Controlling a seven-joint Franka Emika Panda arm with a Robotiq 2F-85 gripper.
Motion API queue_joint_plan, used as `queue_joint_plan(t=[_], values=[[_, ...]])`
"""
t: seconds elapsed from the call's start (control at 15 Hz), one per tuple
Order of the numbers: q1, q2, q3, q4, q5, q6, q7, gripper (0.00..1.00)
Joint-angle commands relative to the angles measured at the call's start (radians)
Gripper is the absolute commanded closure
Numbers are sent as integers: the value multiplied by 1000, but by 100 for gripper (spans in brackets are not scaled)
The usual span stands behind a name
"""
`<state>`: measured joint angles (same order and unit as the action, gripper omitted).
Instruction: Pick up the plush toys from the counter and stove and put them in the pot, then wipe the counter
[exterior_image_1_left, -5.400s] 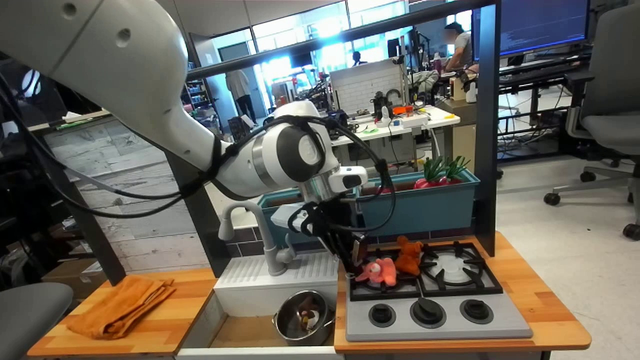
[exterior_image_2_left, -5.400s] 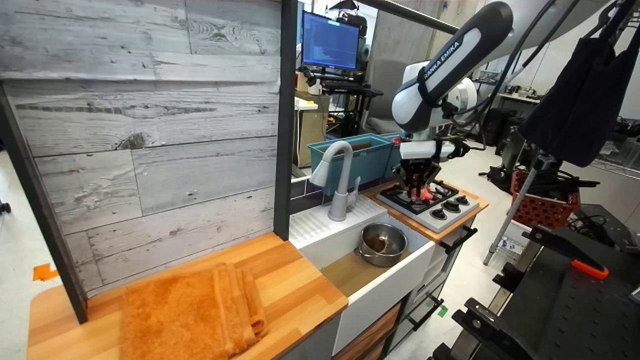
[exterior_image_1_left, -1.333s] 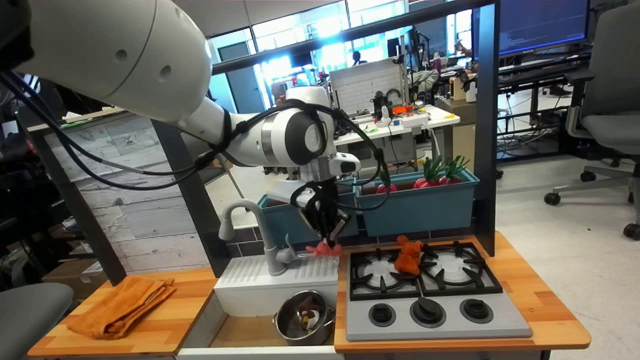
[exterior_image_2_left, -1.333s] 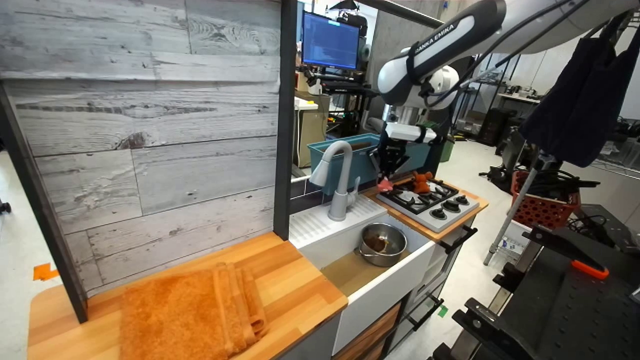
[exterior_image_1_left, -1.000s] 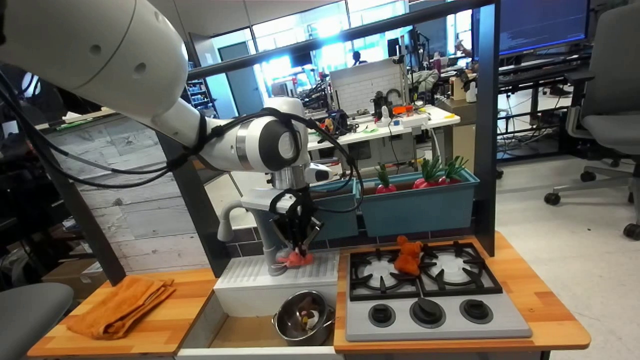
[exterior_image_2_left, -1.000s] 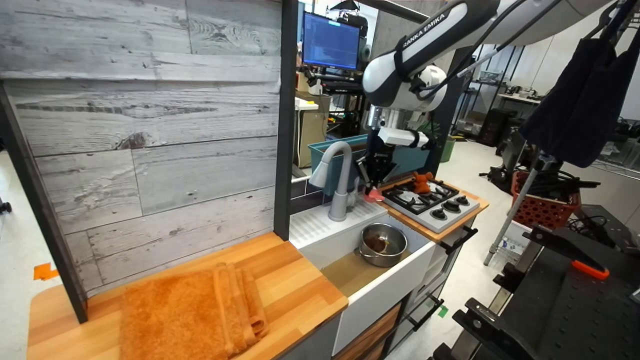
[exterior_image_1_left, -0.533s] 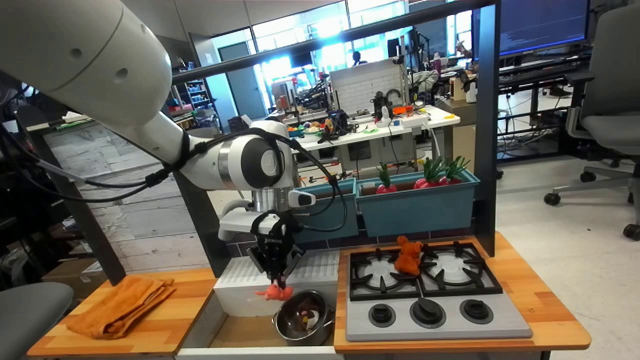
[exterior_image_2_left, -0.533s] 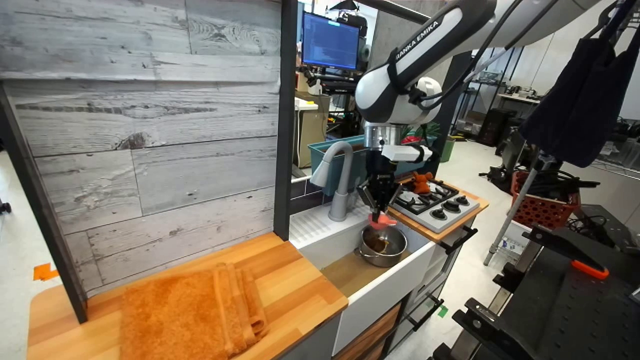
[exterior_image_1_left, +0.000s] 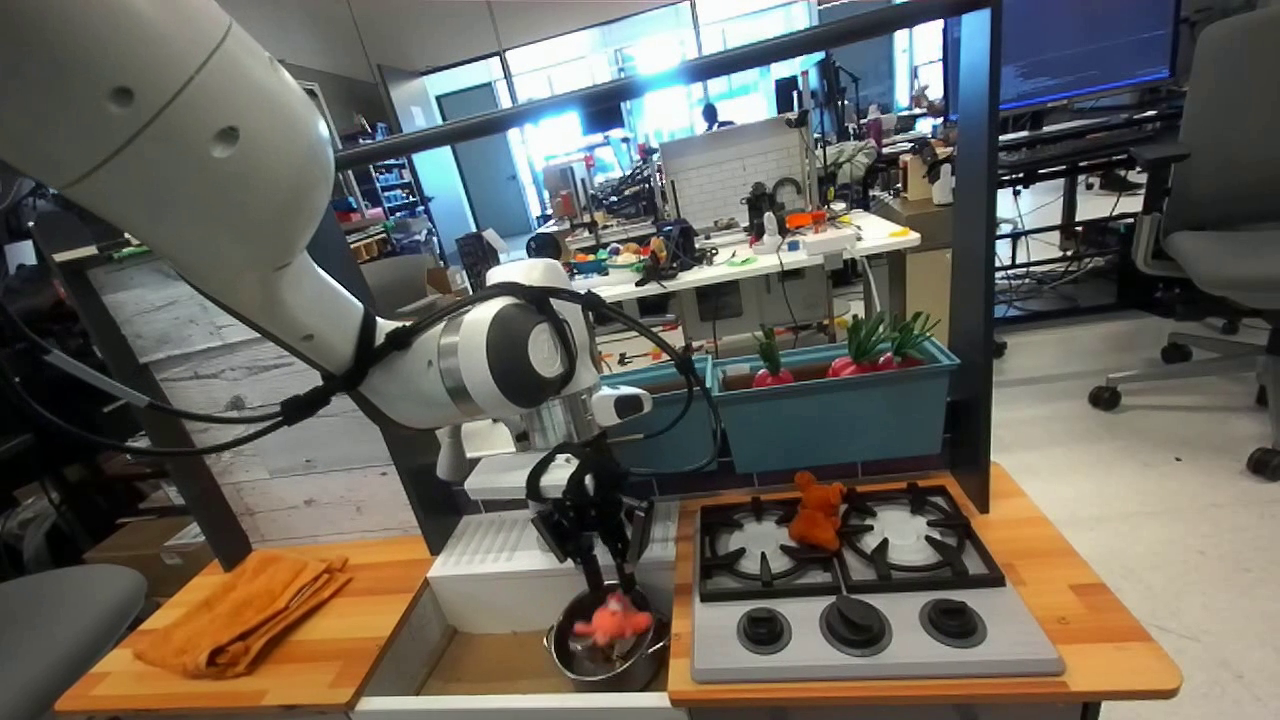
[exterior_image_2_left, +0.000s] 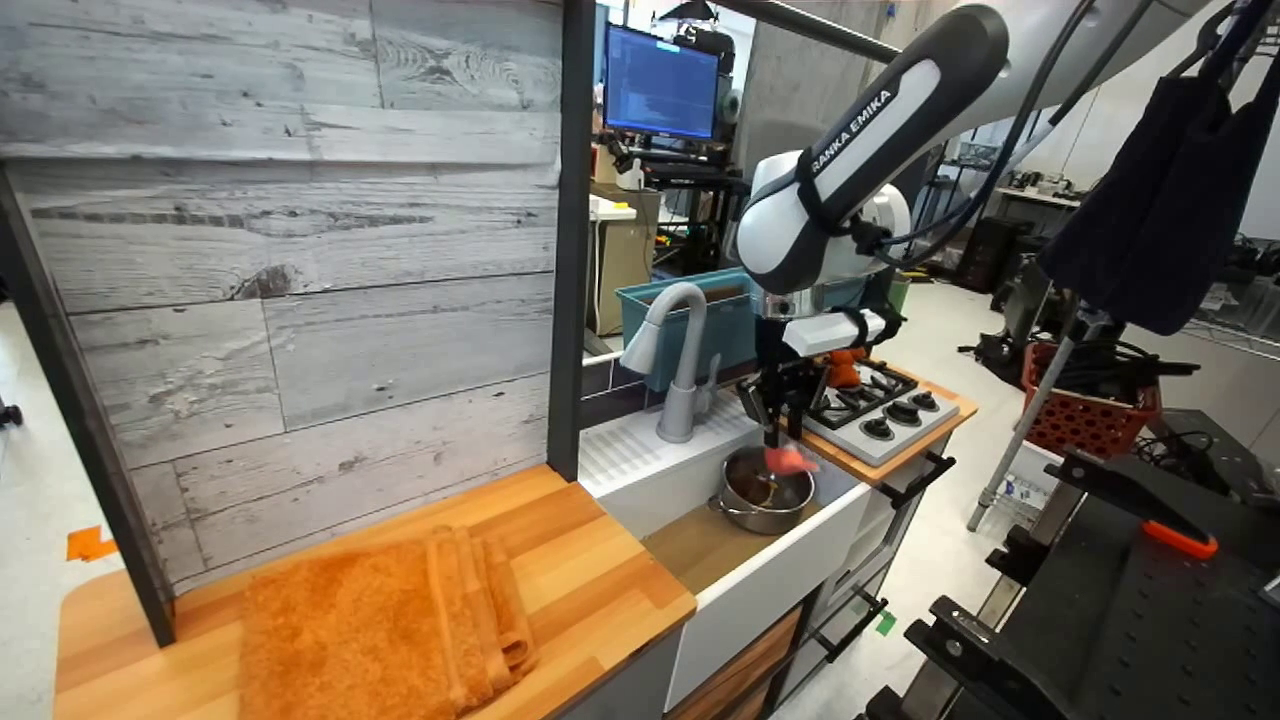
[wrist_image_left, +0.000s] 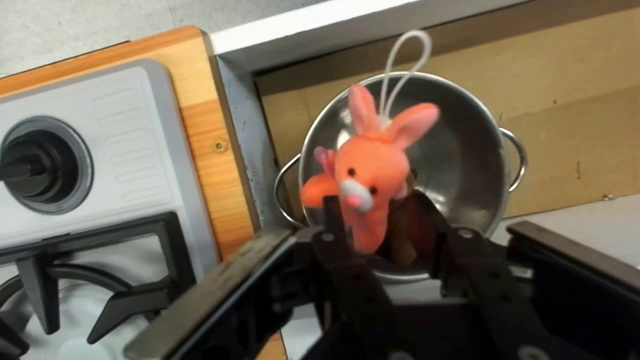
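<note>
Pink toy (wrist_image_left: 372, 150) and pot (wrist_image_left: 465, 150) share the middle of the wrist view: the toy, face to the camera, is over the pot's mouth, with two long ears, a white muzzle and a cord loop (wrist_image_left: 415, 34) at its head. It is blurred in both exterior views, and I cannot tell whether it touches the pot. Just above it, the end effector (wrist_image_left: 376, 200) has its fingers (wrist_image_left: 334, 217) spread, a plain gap between the tips. In the wrist view one of them overlaps the toy's side; contact I cannot make out. Down in the pot lies a brown item (wrist_image_left: 406, 235), partly hidden.

The pot stands in the sink (exterior_image_2_left: 770, 590), on a tan board (wrist_image_left: 565, 85). Beside the sink, on the bench (exterior_image_1_left: 1110, 650), is the stove (exterior_image_1_left: 805, 660), with three black knobs (exterior_image_1_left: 952, 622) along its front. An orange toy (exterior_image_1_left: 817, 515) sits toward the back of its grates (exterior_image_1_left: 775, 590), near where they meet. Across the sink, on the bench, lies a folded orange cloth (exterior_image_1_left: 240, 615), well apart from the toys. Behind the sink stands a grey tap (exterior_image_2_left: 683, 395); behind that are blue planters (exterior_image_1_left: 840, 420), with red radishes (exterior_image_1_left: 850, 365) in one. Farther off, a monitor (exterior_image_2_left: 660, 85) glows blue.
</note>
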<state>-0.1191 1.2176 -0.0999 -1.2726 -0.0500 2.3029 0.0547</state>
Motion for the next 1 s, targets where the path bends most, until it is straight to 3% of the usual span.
queue_joint_plan(t=[0.0,0.07,0.13,0.2,0.4,0.67,0.93], values=[[5,1,-7,-1,3,4,1,53],[6,-3,-9,-7,2,7,3,49],[7,-7,-9,-11,2,8,4,24],[22,-13,-30,-8,-10,-25,26,23],[33,-80,-69,-66,-22,-10,56,2],[16,-191,-130,-119,-12,-26,112,0],[-66,-253,-134,-91,17,-128,97,0]])
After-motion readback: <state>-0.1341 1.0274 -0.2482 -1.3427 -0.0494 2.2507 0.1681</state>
